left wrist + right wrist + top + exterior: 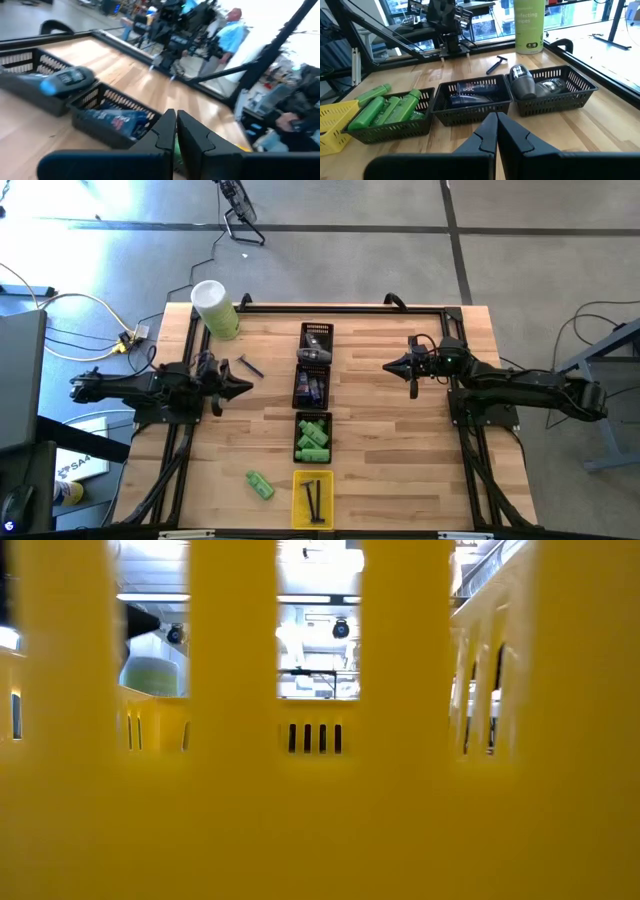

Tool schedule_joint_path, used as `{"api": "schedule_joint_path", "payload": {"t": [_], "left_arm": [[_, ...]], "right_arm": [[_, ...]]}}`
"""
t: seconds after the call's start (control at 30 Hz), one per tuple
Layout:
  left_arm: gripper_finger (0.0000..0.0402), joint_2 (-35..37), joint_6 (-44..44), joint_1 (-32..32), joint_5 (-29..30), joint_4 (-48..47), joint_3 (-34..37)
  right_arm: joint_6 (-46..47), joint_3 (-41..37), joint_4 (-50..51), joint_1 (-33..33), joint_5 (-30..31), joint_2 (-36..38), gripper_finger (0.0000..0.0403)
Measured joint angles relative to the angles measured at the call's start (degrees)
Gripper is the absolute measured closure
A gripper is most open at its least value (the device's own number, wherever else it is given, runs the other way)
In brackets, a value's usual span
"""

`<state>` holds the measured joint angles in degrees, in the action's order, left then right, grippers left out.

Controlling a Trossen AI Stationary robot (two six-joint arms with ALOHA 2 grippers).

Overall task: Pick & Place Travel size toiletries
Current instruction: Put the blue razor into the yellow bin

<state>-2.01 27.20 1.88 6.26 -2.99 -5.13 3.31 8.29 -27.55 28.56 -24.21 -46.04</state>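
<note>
A column of small trays runs down the table's middle. The far black tray [316, 343] holds grey oval pieces [522, 84], the black tray after it [310, 388] holds dull purple-blue tubes [472, 95], and the third black tray [313, 438] holds bright green bottles [390, 107]. A yellow tray [313, 500] at the near edge holds thin dark sticks. One green bottle [260, 485] lies loose on the wood left of the yellow tray. A dark stick [249, 366] lies near my left gripper [240, 388], which hovers shut left of the trays. My right gripper [392, 366] hovers shut right of them.
A big pale-green cylinder with a white top [215, 308] stands at the far left corner. The yellow tray's wall [320, 820] fills the low view. Bare wood lies on both sides of the tray column. A person in a blue shirt [232, 30] is beyond the table.
</note>
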Motion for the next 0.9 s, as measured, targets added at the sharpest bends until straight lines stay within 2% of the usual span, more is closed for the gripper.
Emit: {"api": "schedule_joint_path", "payload": {"t": [0.3,0.57,0.8,0.9], "left_arm": [[0.0387,-10.06,0.58,-0.01,10.22,0.47,-0.4],[0.0387,-22.44,1.6,-0.01,14.53,-0.69,-7.89],[0.0387,-36.15,7.97,-0.01,23.02,-11.9,-16.7],[0.0387,-42.89,11.32,-0.01,24.13,-16.78,-21.04]], "right_arm": [[0.04,0.0,-0.1,-0.02,0.01,0.0,0.04],[-0.04,0.0,-0.11,-0.02,0.02,0.0,0.04],[-0.14,0.0,-0.09,-0.02,0.04,0.0,0.04],[-0.15,0.0,-0.09,-0.02,0.03,0.0,0.04]]}}
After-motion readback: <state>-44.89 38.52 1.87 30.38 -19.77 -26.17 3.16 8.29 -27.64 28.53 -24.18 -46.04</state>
